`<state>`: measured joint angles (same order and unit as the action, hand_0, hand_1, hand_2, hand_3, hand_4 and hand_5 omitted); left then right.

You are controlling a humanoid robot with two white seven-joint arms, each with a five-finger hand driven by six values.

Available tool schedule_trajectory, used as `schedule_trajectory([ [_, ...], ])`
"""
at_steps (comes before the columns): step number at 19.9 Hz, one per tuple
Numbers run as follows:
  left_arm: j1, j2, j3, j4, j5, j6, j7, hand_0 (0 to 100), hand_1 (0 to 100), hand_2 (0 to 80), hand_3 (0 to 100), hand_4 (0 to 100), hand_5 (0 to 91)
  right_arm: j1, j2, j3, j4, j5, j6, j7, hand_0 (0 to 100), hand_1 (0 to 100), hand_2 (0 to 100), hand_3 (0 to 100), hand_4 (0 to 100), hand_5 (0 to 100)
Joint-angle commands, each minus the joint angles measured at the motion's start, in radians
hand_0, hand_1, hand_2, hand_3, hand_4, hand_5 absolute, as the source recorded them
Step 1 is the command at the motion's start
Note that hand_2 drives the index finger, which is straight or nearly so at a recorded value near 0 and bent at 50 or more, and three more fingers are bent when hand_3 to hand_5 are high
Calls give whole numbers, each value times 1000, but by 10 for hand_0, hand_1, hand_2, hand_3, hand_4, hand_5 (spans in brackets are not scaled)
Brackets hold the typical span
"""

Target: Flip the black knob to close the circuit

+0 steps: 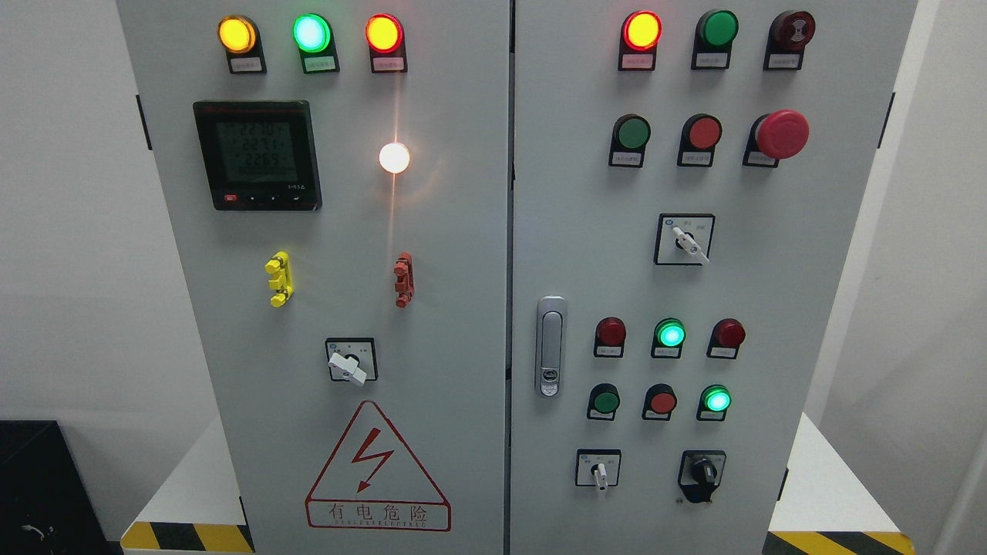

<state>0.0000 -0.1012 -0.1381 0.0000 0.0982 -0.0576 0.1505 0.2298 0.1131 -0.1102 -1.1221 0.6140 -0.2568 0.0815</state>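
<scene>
One black knob (702,469) at cabinet (463,308) btm right; no hands visible, finger state unknown.

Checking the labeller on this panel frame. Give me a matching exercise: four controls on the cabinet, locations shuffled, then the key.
Match each control to its place on the cabinet.

1. black knob
2. red mushroom button
3. digital meter
4. door handle

A. upper left of the left door
B. left edge of the right door, mid height
C. bottom right of the right door
D. upper right of the right door

Pairs: 1-C, 2-D, 3-A, 4-B.

Neither robot hand is in view.
</scene>
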Motion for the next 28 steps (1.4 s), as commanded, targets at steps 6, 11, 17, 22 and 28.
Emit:
schedule_trajectory([
  [6,23,0,0,-29,0,1,0,120,556,0,0,0,0,-26,0,-13,-303,131,56,-65,0,22,683,897,793,817],
  [11,23,0,0,-29,0,1,0,120,556,0,0,0,0,-72,0,-12,-358,213,93,-124,0,21,782,976,888,928],
  [17,23,0,0,-29,0,1,0,120,556,0,0,0,0,-93,3,-13,-429,315,165,-160,0,28,843,1000,942,993],
  [22,21,0,0,-29,0,1,0,120,556,0,0,0,0,-127,5,-16,-473,415,209,-158,0,24,876,1000,968,1000],
  [28,23,0,0,-29,0,1,0,120,556,0,0,0,0,-173,5,-9,-513,561,240,-154,0,2,884,1000,975,1000],
])
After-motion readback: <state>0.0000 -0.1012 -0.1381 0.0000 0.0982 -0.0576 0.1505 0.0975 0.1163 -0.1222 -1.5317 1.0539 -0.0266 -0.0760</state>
